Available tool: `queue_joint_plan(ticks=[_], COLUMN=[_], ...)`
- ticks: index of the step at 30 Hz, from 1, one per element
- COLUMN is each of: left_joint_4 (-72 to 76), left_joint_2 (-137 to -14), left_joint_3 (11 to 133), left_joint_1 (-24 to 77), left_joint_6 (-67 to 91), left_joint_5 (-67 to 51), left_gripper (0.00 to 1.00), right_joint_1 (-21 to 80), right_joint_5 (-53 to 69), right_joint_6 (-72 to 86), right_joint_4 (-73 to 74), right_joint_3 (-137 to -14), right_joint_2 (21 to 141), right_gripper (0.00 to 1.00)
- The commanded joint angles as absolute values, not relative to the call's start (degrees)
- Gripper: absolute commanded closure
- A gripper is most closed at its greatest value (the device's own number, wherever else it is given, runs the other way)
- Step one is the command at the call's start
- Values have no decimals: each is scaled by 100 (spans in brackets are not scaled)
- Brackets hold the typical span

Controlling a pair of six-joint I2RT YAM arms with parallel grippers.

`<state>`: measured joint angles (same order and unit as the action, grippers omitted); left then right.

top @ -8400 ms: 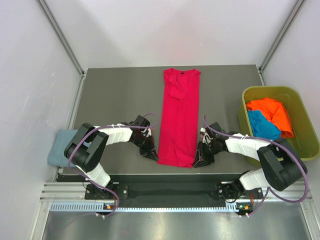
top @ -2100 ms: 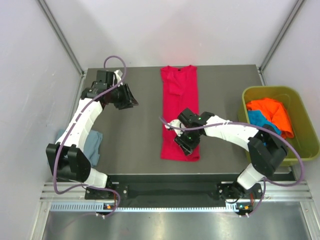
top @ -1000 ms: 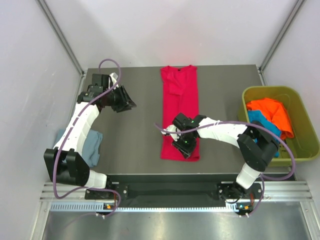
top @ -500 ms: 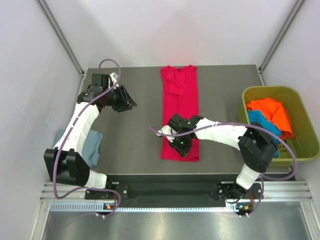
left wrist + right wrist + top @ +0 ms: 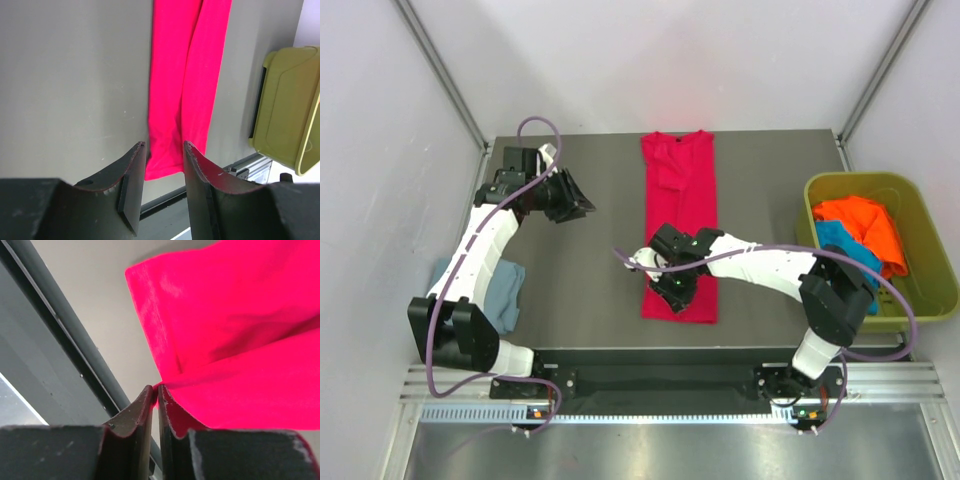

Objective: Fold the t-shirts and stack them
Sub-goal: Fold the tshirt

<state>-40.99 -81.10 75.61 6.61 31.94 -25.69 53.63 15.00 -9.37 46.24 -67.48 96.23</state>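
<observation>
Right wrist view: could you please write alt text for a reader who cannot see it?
The right gripper, its jaws nearly together, pinches a fold at the edge of the crimson red t-shirt, which fills the right side of the view. Behind it lie the grey table and its dark edge rail.

- An olive-green plastic bin (image 5: pixel 855 179) sits at the right of the frame, beside the surface.
- The dark grey surface (image 5: pixel 590 290) fills the centre.
- A silver rail (image 5: pixel 430 385) crosses the bottom.
</observation>
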Motion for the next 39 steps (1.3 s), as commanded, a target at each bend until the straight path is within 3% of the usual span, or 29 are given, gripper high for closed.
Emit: queue_joint_plan(ticks=[1,3,4,6,9,13,17,20,26,39], left_joint_4=[-3771,-3753,-3753,-3762,-3884,-3964,-3797,-3657,-2910,-2206], left_joint_2=[-8086,-8130,-8147,-8200,-8279,-8297,-8376,-8472,-8735,-9237], left_joint_3=[7638,7664,7664,7716,7708,7226,6523,6136,5388,4984], left_joint_1=[624,624,624,624,624,624,642,642,869,1942], left_joint_6=[3287,3305,3313,3313,3252,3357,3551,3516,3709,4104], left_joint_5=[-2689,-2707,-2716,-2725,-2602,-2715,-3172,-3261,-2963,-2856], left_gripper=[59,59,58,56,50,50,51,51,51,53], right_joint_1=[5493,5511,5511,5511,5458,4784,2521,1603,1433,1266], right_joint_5=[1705,1714,1705,1749,1653,1853,3328,4498,5308,5134], right_joint_6=[-870,-853,-835,-844,-844,-458,1111,1940,3066,3138], right_joint_4=[4606,4588,4579,4579,4553,4430,4019,3378,2234,2468], right_joint_3=[-6996,-6996,-6996,-7049,-7102,-6918,-5937,-4874,-3824,-3217], right_joint_2=[9685,9703,9703,9686,9388,8713,8280,8191,8077,8103], right_gripper=[89,80,62,45,35,35,39,43,45,48])
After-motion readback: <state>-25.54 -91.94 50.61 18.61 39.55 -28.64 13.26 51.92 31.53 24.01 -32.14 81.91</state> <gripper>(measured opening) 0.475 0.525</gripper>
